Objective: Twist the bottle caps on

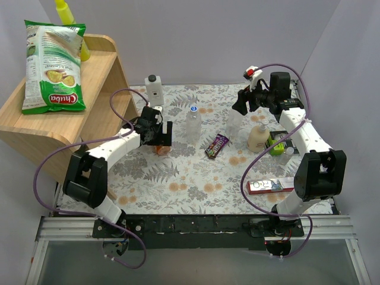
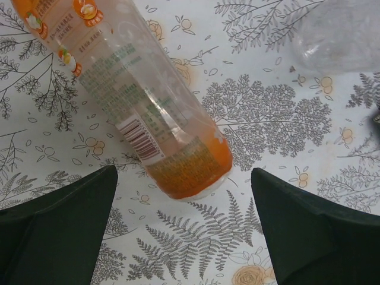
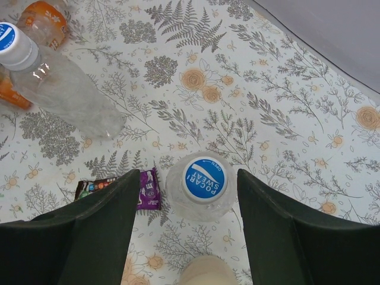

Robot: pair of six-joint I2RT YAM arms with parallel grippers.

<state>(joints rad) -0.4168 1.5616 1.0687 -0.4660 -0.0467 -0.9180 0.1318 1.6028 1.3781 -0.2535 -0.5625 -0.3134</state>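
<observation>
Two bottles straddled, none gripped.
My left fingers (image 1: 161, 138) gape around orange bottle (image 2: 178, 148); right fingers (image 1: 240, 105) open beside capped clear bottle (image 3: 178, 205).

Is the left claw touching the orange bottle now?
Apart. The left wrist view shows tablecloth between the orange bottle and each finger of the open left claw.

orange bottle (image 2: 160, 113) top cropped, cream bottle (image 3: 206, 273) cropped
</observation>
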